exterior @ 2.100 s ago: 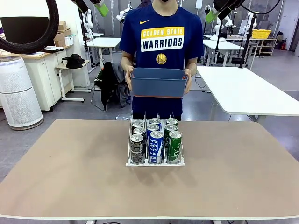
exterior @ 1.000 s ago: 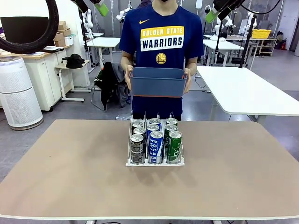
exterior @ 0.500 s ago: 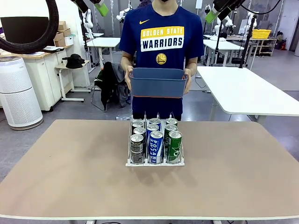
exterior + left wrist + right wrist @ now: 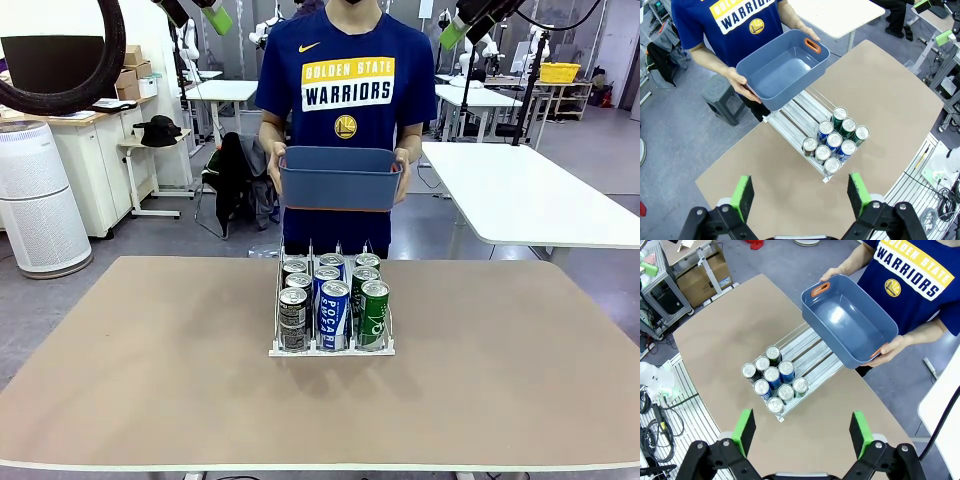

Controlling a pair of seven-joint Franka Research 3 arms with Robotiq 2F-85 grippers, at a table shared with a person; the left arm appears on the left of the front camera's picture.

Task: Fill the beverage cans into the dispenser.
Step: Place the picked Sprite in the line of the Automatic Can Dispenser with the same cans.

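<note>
Nothing has moved since earlier: the person's hands [image 4: 402, 172] hold the empty bin [image 4: 340, 177] just behind the dispenser [image 4: 331, 348], likely because its load is spent. Nine cans [image 4: 334, 310] fill the dispenser's front, three per lane. Both grippers, left [image 4: 800, 199] and right [image 4: 802, 431], hang spread and empty high above the dispenser.

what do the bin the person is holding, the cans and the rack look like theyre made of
Bin: likely moulded plastic, blue-grey, smooth with a soft sheen inside and orange handle cutouts.
Cans: metal, judging by shiny silver tops with pull tabs; printed sides.
Rack: white base and front lip, probably plastic, with thin upright wire dividers that look like metal.
</note>
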